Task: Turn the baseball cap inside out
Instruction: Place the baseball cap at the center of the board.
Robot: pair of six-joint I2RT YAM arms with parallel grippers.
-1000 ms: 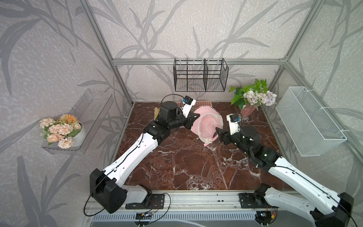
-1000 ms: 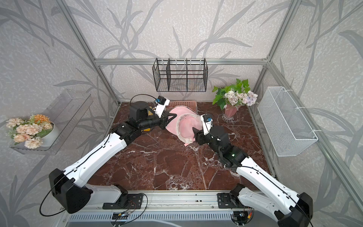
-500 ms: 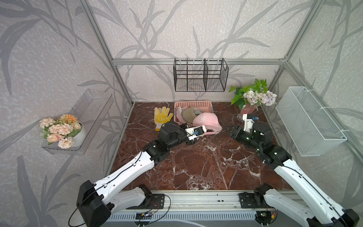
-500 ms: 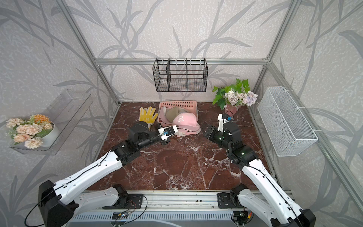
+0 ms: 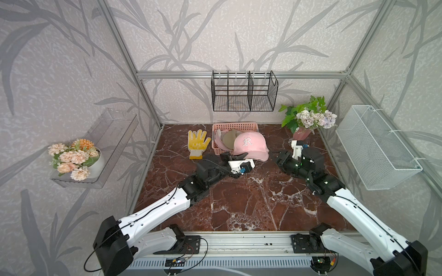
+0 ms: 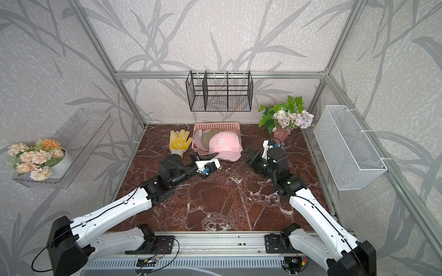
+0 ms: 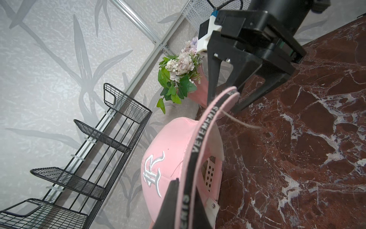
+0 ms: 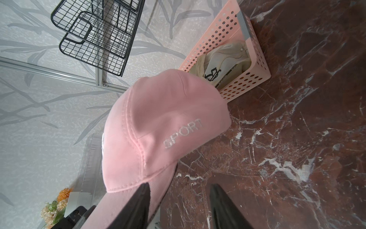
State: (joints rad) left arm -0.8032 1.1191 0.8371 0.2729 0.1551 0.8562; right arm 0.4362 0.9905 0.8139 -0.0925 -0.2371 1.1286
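Currently the cap [image 5: 250, 145] is right side out, held up in the air in front of the basket [image 5: 235, 124]. The left gripper [image 5: 242, 156] has its jaws pressed together on the brim. The right gripper [image 5: 276, 159] stands at the brim's far end, jaws spread, one on either side of the brim. I judge the step to be a second grip. I close the right jaws on the brim alone, clear of the crown, then hold the brim taut so the crown can push through.
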